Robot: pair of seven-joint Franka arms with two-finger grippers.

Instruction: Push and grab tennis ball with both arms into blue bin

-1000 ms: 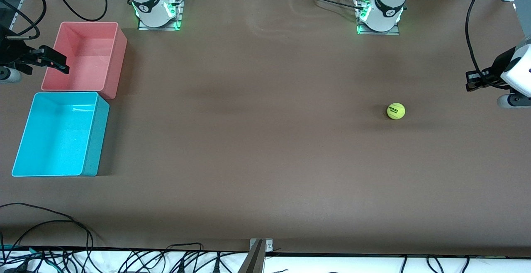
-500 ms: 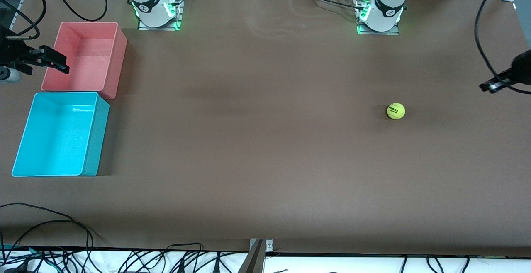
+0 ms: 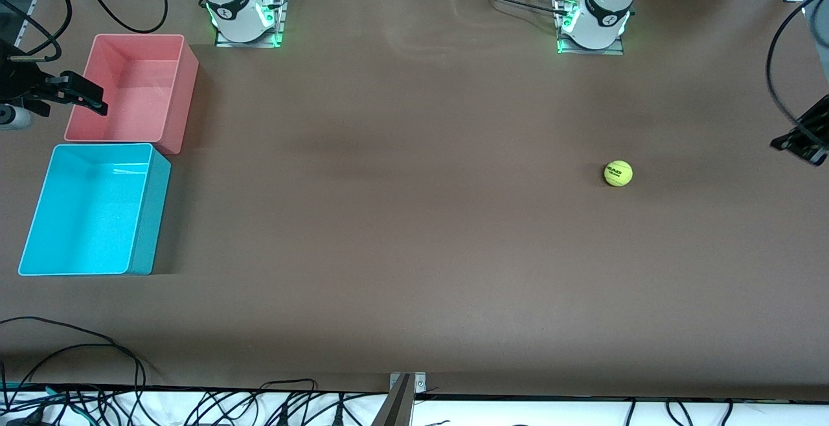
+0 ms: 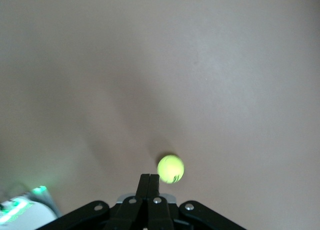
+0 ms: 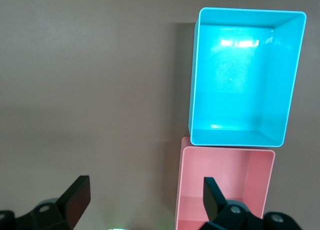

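Note:
The tennis ball [image 3: 618, 173] is a small yellow-green ball lying alone on the brown table toward the left arm's end. In the left wrist view the tennis ball [image 4: 171, 168] shows just past my left gripper [image 4: 150, 179], whose fingers are pressed together with nothing between them. From the front, my left gripper [image 3: 785, 143] hangs over the table's end, apart from the ball. The blue bin [image 3: 150, 206] stands at the right arm's end with nothing in it; the right wrist view shows the blue bin [image 5: 197, 79] from above. My right gripper [image 3: 76, 97] [image 5: 145, 197] waits open over the pink bin's edge.
A pink bin [image 3: 184, 83] [image 5: 186, 190] stands against the blue bin, farther from the front camera. Both arm bases [image 3: 243, 15] [image 3: 592, 21] glow green along the table's back edge. Loose cables [image 3: 97, 355] lie along the front edge.
My left gripper has swung out toward the left arm's end of the table, so that only its black tip still shows. The ball and the right arm have not moved.

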